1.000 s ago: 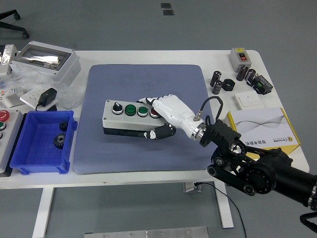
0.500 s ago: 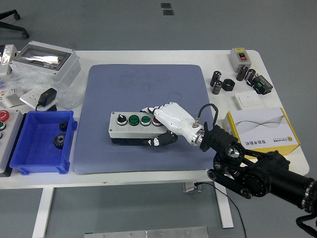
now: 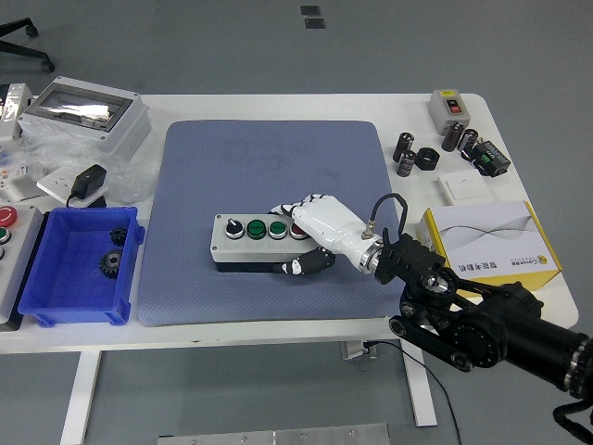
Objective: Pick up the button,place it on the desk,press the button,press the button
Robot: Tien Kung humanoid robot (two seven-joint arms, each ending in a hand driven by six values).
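Note:
A grey button box (image 3: pixel 255 241) with a black base lies on the blue-grey mat (image 3: pixel 269 167). Its top carries a black knob, two green buttons and a red button. My right hand (image 3: pixel 298 236), white with black finger pads, is shut on the box's right end. Its fingers lie over the top by the red button and the thumb (image 3: pixel 306 265) presses the front side. The box rests flat on the mat. My left arm is out of view.
A blue bin (image 3: pixel 79 269) with black gears stands at the left. A grey enclosure (image 3: pixel 83 113), a black adapter (image 3: pixel 89 179) and plastic bags lie at the back left. A yellow-white box (image 3: pixel 491 243), black capacitors (image 3: pixel 406 153) and a small switch box (image 3: pixel 451 107) are at the right.
My right hand has moved the button box to the right and a little toward me, keeping its grasp. The box has gone from slightly raised and tilted to flat on the mat.

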